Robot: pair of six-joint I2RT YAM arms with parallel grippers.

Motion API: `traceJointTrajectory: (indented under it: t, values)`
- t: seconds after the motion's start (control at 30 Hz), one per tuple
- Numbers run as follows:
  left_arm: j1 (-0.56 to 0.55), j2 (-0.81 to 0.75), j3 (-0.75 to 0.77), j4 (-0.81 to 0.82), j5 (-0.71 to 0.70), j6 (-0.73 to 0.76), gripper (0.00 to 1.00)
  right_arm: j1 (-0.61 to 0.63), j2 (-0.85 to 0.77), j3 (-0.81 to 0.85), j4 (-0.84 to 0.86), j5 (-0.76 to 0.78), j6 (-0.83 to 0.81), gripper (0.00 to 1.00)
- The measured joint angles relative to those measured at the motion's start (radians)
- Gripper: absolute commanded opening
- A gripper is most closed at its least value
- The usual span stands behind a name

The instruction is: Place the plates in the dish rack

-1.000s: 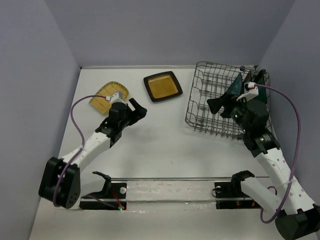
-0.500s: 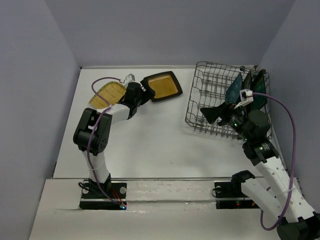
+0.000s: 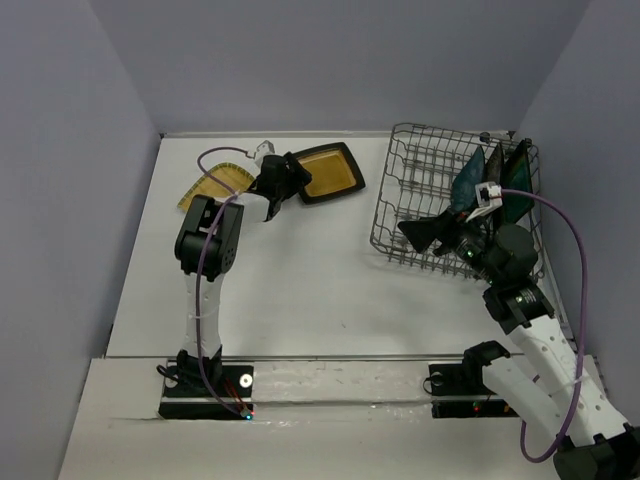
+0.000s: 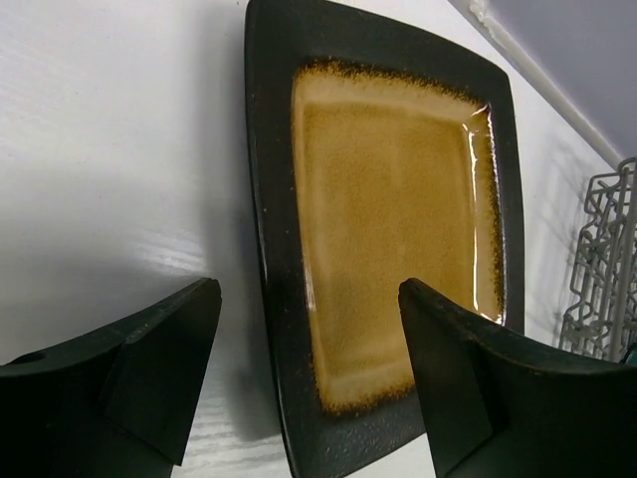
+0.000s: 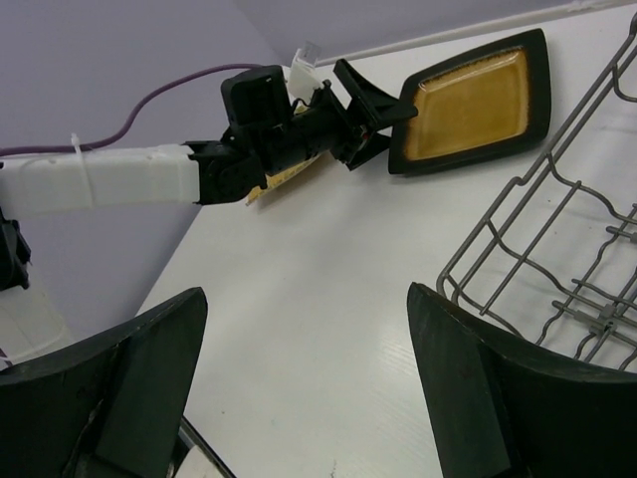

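The amber plate with a dark rim (image 3: 327,172) lies flat at the back middle of the table and fills the left wrist view (image 4: 398,219). My left gripper (image 3: 281,186) is open, and its fingers straddle the plate's near-left rim (image 4: 309,299) without closing on it. The yellow-tan gridded plate (image 3: 203,190) lies left of it, partly hidden by the left arm. The grey wire dish rack (image 3: 415,170) stands at the back right with a teal plate (image 3: 468,182) and a dark plate (image 3: 517,172) upright in it. My right gripper (image 3: 420,230) is open and empty over the rack's near-left edge (image 5: 306,296).
Purple-grey walls close in the table on the left, back and right. A rail with the two arm bases (image 3: 330,385) runs along the near edge. The rack's wire rim (image 5: 537,249) sits just left of my right fingers.
My left arm has swung back and to the right, from beside the gridded plate to the amber plate's left rim. My right gripper has shifted slightly left at the rack's edge.
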Motion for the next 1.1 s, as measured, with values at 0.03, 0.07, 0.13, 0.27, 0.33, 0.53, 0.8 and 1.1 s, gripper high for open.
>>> traceJointTrajectory:
  t: [0.03, 0.07, 0.13, 0.27, 0.33, 0.53, 0.8, 1.1]
  values:
    - [0.0, 0.01, 0.008, 0.008, 0.001, -0.008, 0.81, 0.0, 0.002, -0.002, 0.001, 0.0, 0.0, 0.86]
    - [0.0, 0.014, 0.011, 0.011, 0.002, -0.011, 0.77, 0.0, 0.005, -0.006, 0.006, 0.0, 0.0, 0.86]
    - [0.001, 0.026, 0.015, 0.03, 0.01, -0.025, 0.71, 0.0, 0.013, -0.01, 0.007, 0.0, 0.0, 0.85]
    - [0.006, 0.055, 0.016, 0.079, 0.032, -0.066, 0.6, 0.0, 0.039, -0.013, 0.017, 0.0, 0.0, 0.85]
    - [0.007, 0.069, 0.016, 0.106, 0.05, -0.086, 0.44, 0.0, 0.051, -0.013, 0.024, -0.001, 0.0, 0.85]
    - [0.026, 0.105, 0.017, 0.176, 0.102, -0.175, 0.06, 0.0, 0.08, -0.013, 0.029, -0.002, 0.0, 0.84]
    - [0.031, 0.05, -0.133, 0.288, 0.117, -0.218, 0.06, 0.0, 0.094, -0.013, 0.038, -0.004, 0.0, 0.84]
    - [0.023, -0.292, -0.5, 0.343, 0.09, -0.2, 0.06, 0.013, 0.174, -0.012, 0.053, -0.041, 0.0, 0.85]
